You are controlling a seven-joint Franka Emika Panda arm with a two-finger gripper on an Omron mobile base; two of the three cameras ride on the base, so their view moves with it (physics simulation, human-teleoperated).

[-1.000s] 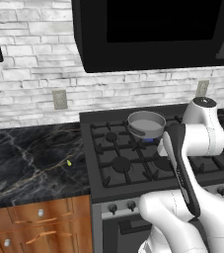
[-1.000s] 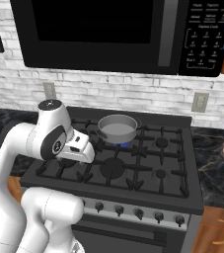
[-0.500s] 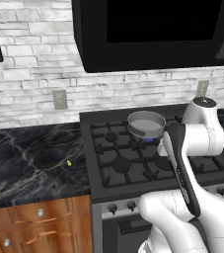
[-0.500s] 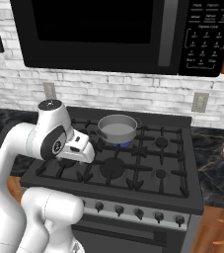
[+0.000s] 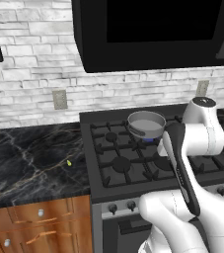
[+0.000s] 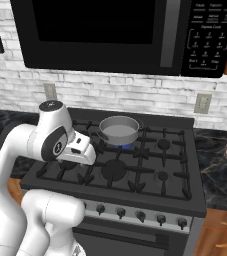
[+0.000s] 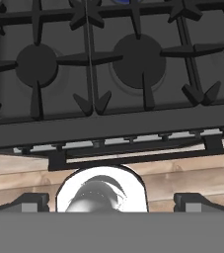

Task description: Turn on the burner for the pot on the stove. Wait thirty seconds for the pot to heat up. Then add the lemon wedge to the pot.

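My claw [image 7: 111,200], spread wide, over the stove [image 7: 108,123] front; base views add the pot [image 5: 146,123] on the blue-lit burner [image 6: 121,146], lemon wedge [image 5: 69,162] on surface [image 5: 24,163].

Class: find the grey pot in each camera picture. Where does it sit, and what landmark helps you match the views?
Left base view: pot, upper right of centre, rear of stove.
Right base view: pot at centre, over blue flame.
Hand view: a blue glow at the top edge.
Shared landmark: the blue flame.

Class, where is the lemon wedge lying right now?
In the left base view, the lemon wedge lies on the dark marble counter, left of the stove, well apart from the pot.
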